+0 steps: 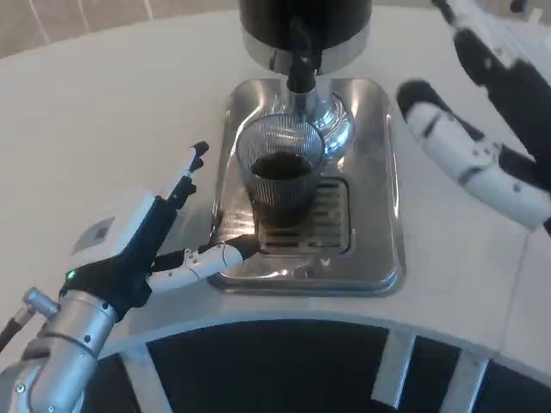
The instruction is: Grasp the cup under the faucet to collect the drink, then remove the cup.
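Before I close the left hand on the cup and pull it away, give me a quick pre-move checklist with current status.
1. Cup under faucet: ok.
2. Dark drink in the cup: ok.
3. Flow stopped: cannot tell.
4. Left hand around the cup: not ok, open beside it, fingertip above the drip tray edge.
5. Right hand clear of the cup: ok.
6. Cup upright on the grille: ok.

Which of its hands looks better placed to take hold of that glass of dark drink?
Probably the left robot hand: it is open beside the tray, fingers toward the cup. The right robot hand is raised farther off.
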You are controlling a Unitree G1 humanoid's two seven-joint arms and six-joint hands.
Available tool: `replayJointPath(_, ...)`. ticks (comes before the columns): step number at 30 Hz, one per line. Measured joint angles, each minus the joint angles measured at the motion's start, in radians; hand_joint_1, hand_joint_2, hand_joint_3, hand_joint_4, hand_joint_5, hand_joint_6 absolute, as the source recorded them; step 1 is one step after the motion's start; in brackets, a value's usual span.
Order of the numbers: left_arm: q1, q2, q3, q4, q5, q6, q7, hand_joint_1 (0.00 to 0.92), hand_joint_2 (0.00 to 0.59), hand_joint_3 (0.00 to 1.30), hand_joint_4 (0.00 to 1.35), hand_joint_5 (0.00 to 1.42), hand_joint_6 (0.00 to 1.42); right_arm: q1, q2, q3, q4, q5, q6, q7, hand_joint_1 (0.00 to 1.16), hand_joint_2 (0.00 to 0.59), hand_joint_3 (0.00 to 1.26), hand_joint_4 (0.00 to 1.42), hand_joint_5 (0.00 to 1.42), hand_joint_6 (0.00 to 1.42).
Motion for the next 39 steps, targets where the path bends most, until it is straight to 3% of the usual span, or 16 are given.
replayJointPath(4,-0.009,0.003,-0.001,0.010,-0.001,-0.004,0.000,0.098,0.037,0.00,0.00,0.19,0.19,0.121,0.009,-0.057,0.000,0.000,-0.032,0.018,0.00,0.487,0.00,0.00,0.00,0.00)
replayJointPath(9,-0.013,0.003,-0.001,0.021,-0.004,-0.014,0.000,0.098,0.037,0.00,0.00,0.19,0.19,0.207,0.056,-0.087,-0.002,-0.018,-0.096,0.034,0.00,0.487,0.00,0.00,0.00,0.00)
replayJointPath(16,-0.027,0.000,-0.001,0.049,-0.005,-0.017,0.019,0.104,0.037,0.00,0.00,0.19,0.19,0.330,0.156,-0.078,-0.001,-0.069,-0.199,0.068,0.00,0.487,0.00,0.00,0.00,0.00)
replayJointPath(23,-0.060,-0.017,0.001,0.085,-0.021,-0.028,0.059,0.127,0.039,0.00,0.00,0.19,0.20,0.434,0.253,-0.085,-0.001,-0.110,-0.349,0.120,0.00,0.487,0.00,0.00,0.00,0.00)
replayJointPath(30,-0.093,-0.036,0.002,0.177,-0.068,-0.095,0.091,0.197,0.036,0.00,0.00,0.15,0.19,0.520,0.353,-0.097,-0.001,-0.144,-0.479,0.153,0.00,0.490,0.00,0.00,0.00,0.00)
replayJointPath(39,-0.179,-0.043,-0.001,0.357,-0.124,-0.248,0.090,0.253,0.035,0.00,0.00,0.18,0.26,0.580,0.397,-0.092,-0.002,-0.211,-0.548,0.188,0.00,0.494,0.00,0.00,0.00,0.00)
